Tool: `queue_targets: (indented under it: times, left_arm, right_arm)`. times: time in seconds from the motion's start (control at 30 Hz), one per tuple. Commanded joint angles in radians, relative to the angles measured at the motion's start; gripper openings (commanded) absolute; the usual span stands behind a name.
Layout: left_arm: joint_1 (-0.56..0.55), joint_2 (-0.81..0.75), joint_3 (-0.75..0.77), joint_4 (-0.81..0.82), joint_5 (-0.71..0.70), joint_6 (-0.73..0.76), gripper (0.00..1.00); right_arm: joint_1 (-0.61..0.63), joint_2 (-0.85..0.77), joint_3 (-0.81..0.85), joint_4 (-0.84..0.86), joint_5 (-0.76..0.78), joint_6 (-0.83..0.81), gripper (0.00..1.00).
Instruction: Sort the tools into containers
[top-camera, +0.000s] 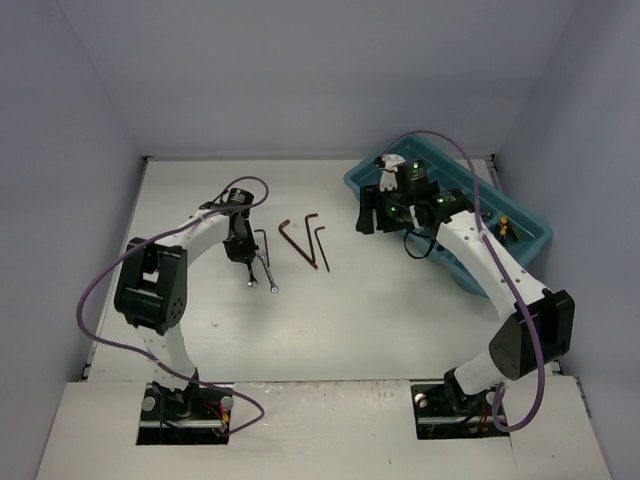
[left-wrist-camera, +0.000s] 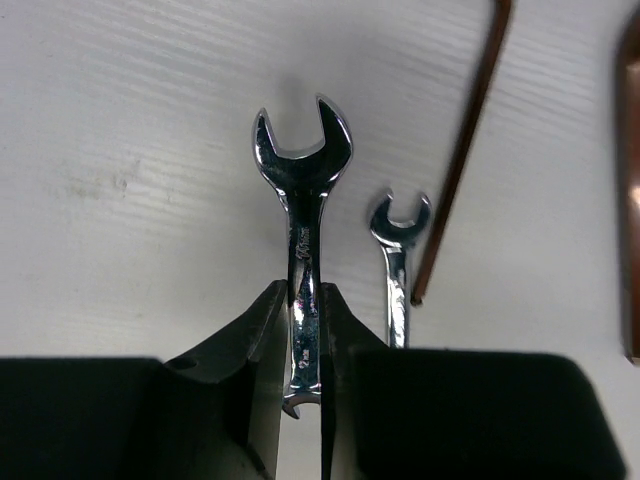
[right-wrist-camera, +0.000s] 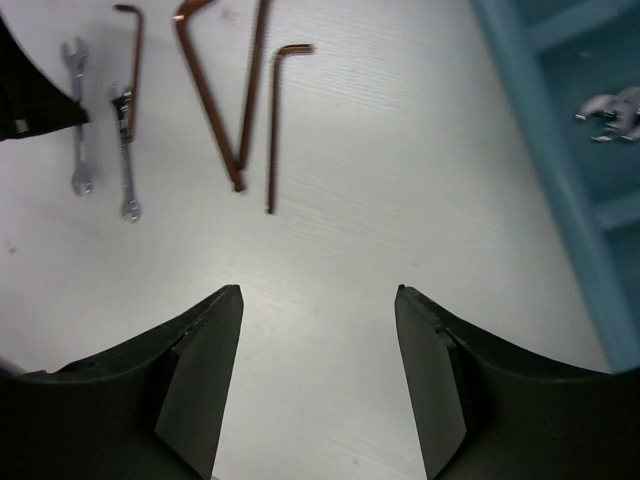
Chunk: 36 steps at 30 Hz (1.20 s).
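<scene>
My left gripper (left-wrist-camera: 305, 300) is shut on the shaft of a silver open-end wrench (left-wrist-camera: 300, 170), down at the table surface left of centre (top-camera: 240, 252). A smaller silver wrench (left-wrist-camera: 400, 260) lies right beside it, free. Four dark L-shaped hex keys (top-camera: 262, 240) (top-camera: 295, 240) (top-camera: 320, 245) lie just to the right. My right gripper (right-wrist-camera: 318, 292) is open with nothing between its fingers, hovering over bare table beside the left edge of the teal tray (top-camera: 530, 245). Silver wrenches (right-wrist-camera: 610, 110) lie in one tray compartment.
A yellow-and-black tool (top-camera: 503, 228) lies in the tray near its right side. The right arm's cable loops over the tray. Grey walls close in the table at the back and both sides.
</scene>
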<state>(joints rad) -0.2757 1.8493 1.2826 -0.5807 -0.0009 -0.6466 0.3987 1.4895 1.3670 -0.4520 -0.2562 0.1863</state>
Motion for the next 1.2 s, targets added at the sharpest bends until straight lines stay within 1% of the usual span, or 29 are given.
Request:
queue_targets:
  times: [0.0,0.1,0.2,0.33,0.47,0.7,0.9,1.0,1.1,1.13,1.17]
  left_arm:
    - [0.007,-0.2,-0.006,0.13,0.076,0.068,0.0]
    - [0.007,-0.313,-0.038,0.192,0.137,0.049,0.0]
    - [0.006,-0.389,-0.051,0.261,0.218,0.012,0.0]
    - [0.004,-0.456,-0.065,0.331,0.304,-0.056,0.0]
    - [-0.001,-0.515,-0.074,0.389,0.352,-0.122,0.0]
    - [-0.014,-0.602,-0.082,0.41,0.375,-0.18,0.0]
    - [-0.026,-0.641,-0.097,0.414,0.374,-0.198,0.0]
    - [-0.04,-0.659,-0.114,0.419,0.367,-0.204,0.0]
    - [-0.061,-0.668,-0.12,0.414,0.357,-0.199,0.0]
    - [-0.069,-0.67,-0.121,0.408,0.35,-0.194,0.0]
    - [-0.073,-0.671,-0.123,0.406,0.343,-0.188,0.0]
  right_arm:
    - [0.08,0.029,0.052,0.113,-0.103,0.021,0.61]
    - [0.169,0.051,0.071,0.164,-0.103,0.037,0.61]
    - [0.228,0.063,0.081,0.235,-0.1,0.055,0.6]
    - [0.315,0.089,0.095,0.313,-0.085,0.064,0.6]
    - [0.397,0.126,0.125,0.359,-0.021,0.076,0.6]
    - [0.457,0.185,0.185,0.417,0.061,0.085,0.59]
    - [0.463,0.222,0.229,0.433,0.086,0.088,0.56]
    - [0.467,0.235,0.242,0.438,0.099,0.088,0.49]
    - [0.469,0.237,0.245,0.442,0.113,0.087,0.4]
    - [0.47,0.236,0.244,0.443,0.118,0.086,0.35]
    - [0.47,0.233,0.244,0.443,0.122,0.085,0.27]
